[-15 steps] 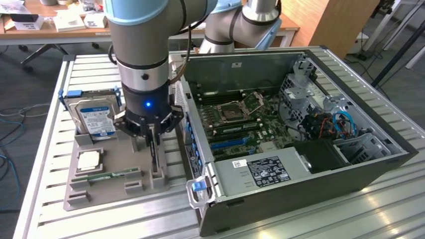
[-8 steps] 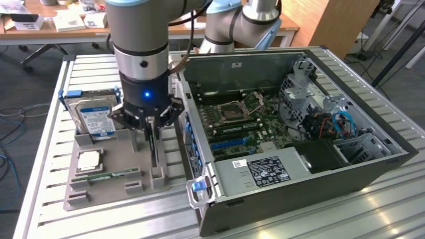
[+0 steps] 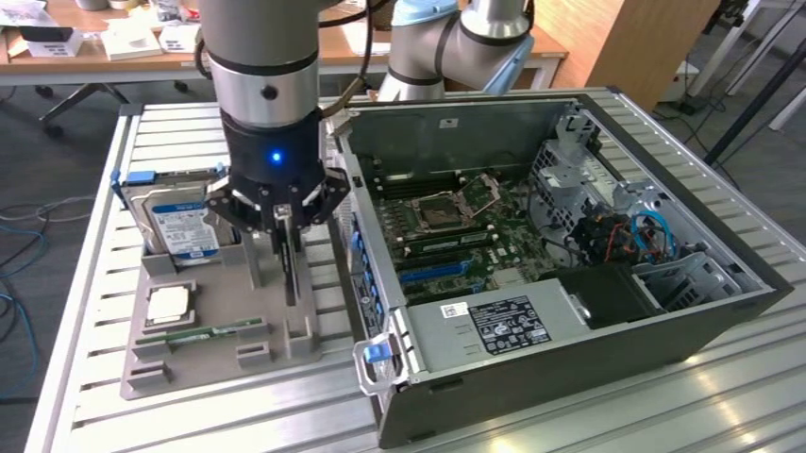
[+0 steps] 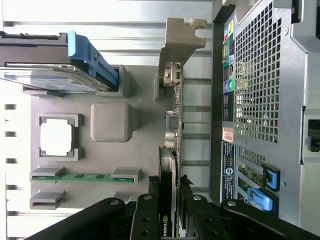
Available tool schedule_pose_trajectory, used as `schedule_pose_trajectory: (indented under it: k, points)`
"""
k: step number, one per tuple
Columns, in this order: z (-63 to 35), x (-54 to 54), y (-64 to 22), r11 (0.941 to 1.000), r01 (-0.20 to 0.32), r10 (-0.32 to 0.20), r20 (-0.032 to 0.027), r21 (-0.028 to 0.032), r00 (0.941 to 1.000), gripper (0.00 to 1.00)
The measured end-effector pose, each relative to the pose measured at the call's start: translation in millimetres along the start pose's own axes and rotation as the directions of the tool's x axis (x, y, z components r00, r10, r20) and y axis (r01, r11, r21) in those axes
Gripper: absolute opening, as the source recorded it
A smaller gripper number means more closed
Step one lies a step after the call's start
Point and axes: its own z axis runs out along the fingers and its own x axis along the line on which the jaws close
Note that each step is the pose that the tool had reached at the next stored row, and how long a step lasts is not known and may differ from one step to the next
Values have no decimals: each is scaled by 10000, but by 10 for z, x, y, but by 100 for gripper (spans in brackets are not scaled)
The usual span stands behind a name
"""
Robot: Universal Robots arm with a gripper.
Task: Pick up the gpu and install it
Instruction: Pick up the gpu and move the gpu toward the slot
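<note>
The one gripper hangs over the grey parts tray and stands closed at a narrow width on the gpu. In the wrist view the two black fingers press against the card's opposite faces, with the gripper straddling its upper edge. The gpu is held on edge above the tray, its lower edge clear of the tray's posts. Its single silver end bracket is at the far end from the fingers. The card is just beside the open computer case, not inside it.

The tray holds three other parts, one of each:
- One hard drive stands upright at the tray's far end, with a blue-white label and a blue side rail.
- One processor chip lies flat in its pocket.
- One green memory stick lies in its own holder, nearer the exterior view's bottom.

The case lies on its side on the slatted metal table, with the motherboard exposed and one labelled power supply in the near corner. Two blue latches show on its rear panel. A second robot arm stands behind the case.
</note>
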Motion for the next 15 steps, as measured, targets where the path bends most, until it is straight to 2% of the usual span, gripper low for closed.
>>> schedule_pose_trajectory:
  k: [15]
  points:
    - [-546, 6, 20, 10000, -1, 1, 0, 0, 10000, 26]
